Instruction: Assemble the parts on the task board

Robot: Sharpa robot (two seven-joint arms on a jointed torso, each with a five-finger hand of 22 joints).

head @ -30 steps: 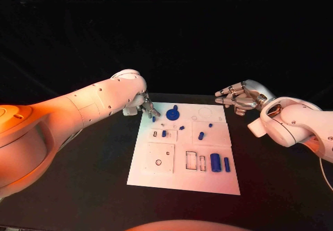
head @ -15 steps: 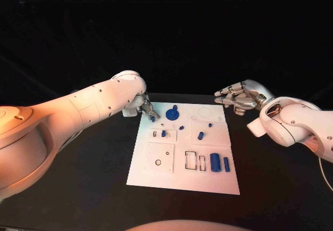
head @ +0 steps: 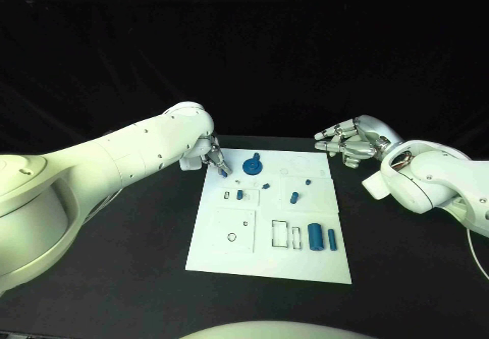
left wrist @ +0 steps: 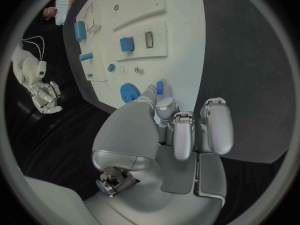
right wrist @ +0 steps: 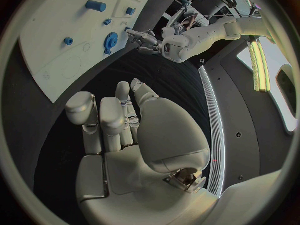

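Left robot hand (head: 216,161) is pinching a small blue peg (left wrist: 160,87) | rigid, light, slippery: you are gripping mid-shaft | right robot hand (head: 350,145) is hovering at 2 o'clock, fingers curled, holding nothing

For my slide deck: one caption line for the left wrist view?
Left hand pinching a small blue part above the white task board, beside the blue gear.

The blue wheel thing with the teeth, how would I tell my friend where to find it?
Start at the white task board in the middle of the black table. Go to its far end, near the left hand. The blue gear lies there; it is round and toothed, unlike the straight blue cylinders at the near end.
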